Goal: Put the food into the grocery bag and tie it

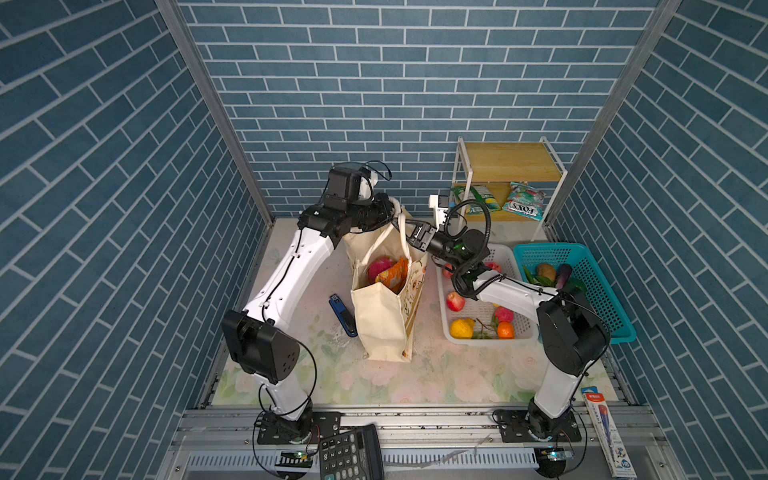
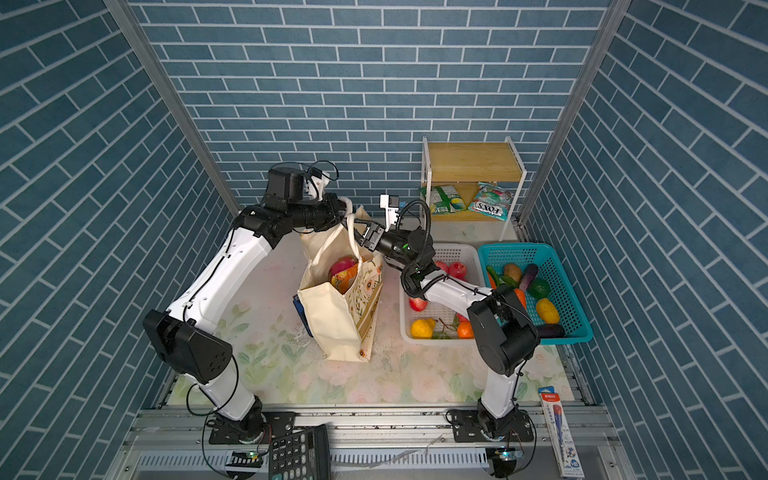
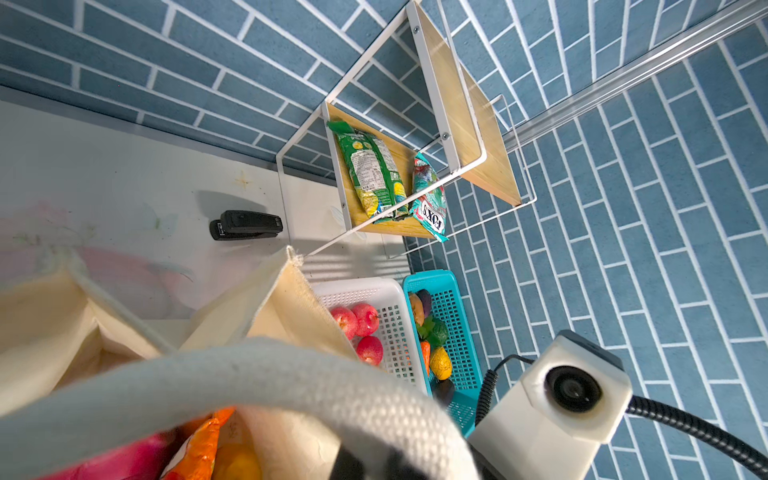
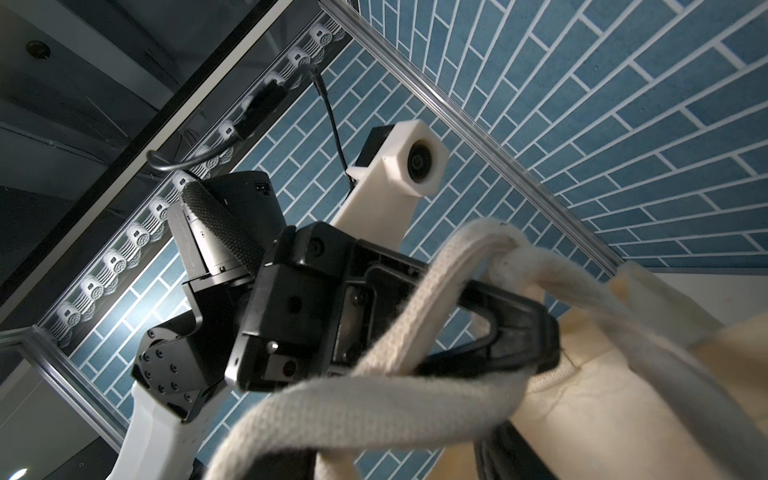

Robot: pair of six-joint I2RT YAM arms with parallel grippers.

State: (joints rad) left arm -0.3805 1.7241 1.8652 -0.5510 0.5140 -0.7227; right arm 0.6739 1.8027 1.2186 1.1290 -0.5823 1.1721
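Jaws of the left gripper (image 4: 540, 332): pinched shut on one white strap handle (image 4: 419, 307), just above the bag mouth. The right gripper (image 1: 409, 231) is nosed in against the straps from the basket side. Its jaws do not grip webbing yet; they stand part-open and are closing.

The grocery bag (image 1: 382, 320) stands upright mid-table with its mouth open. The dragon fruit (image 1: 379, 268) and orange-pink snack packet (image 1: 395, 276) are inside.

Judged step: tying. I would use the left pinch as the anchor and lead the free strap through the loop with the right. Pull sideways, not upward, so the bag neither lifts nor tips. The webbing looks stiff; a loose knot may spring open.

Note: the teal snack packet (image 1: 524, 201) lies on the rack (image 1: 511, 162), and an orange (image 1: 505, 330) lies in the white basket (image 1: 490, 340).

Room: the blue stapler (image 1: 343, 316) lies just beside the bag's base on the left arm's side. The white basket is close on the right arm's side, and the back wall is near behind both wrists. Free table (image 1: 415, 382) lies in front.
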